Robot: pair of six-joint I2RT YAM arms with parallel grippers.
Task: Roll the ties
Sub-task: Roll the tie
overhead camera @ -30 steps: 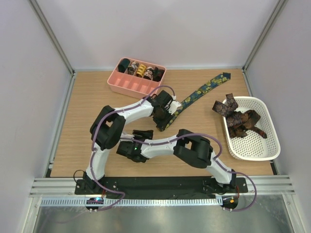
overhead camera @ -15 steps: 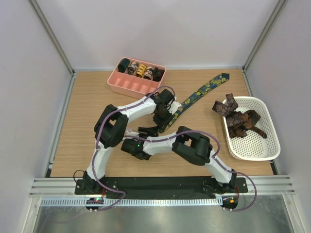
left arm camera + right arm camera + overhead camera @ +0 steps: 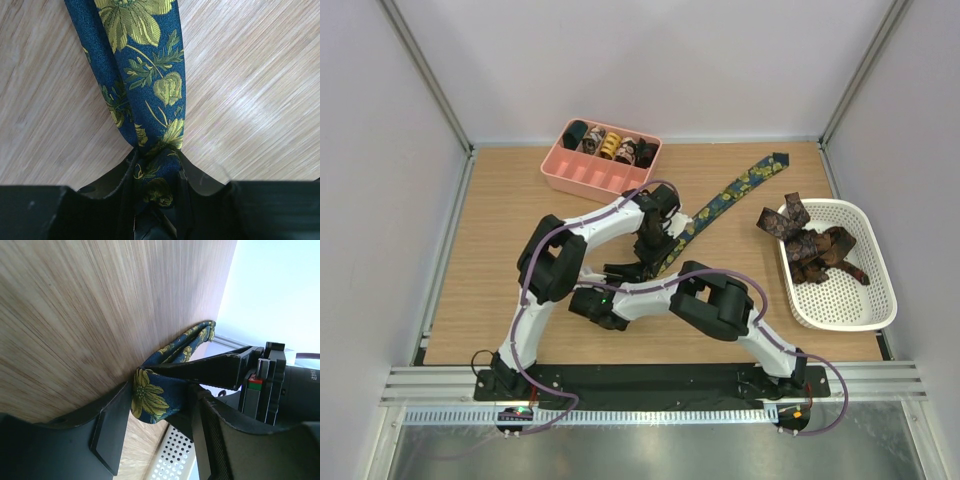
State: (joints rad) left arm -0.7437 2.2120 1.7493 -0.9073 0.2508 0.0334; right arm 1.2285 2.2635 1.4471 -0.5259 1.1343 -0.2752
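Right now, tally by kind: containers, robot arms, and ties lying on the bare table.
Containers: 2, pink tray and white basket.
Robot arms: 2, left arm and right arm.
Ties on the bare table: 1, navy floral tie.
Total: 5.

No writing, brand, number or sign can be read in any view, except a bit of cut-off white lettering on the black unit at the right edge of the right wrist view. The navy tie (image 3: pixel 145 90) carries only a yellow-green print of flowers and leaves, no letters. A small red-and-green patch (image 3: pixel 254 383) on the black unit behind the left gripper (image 3: pixel 156 176) shows no legible characters.
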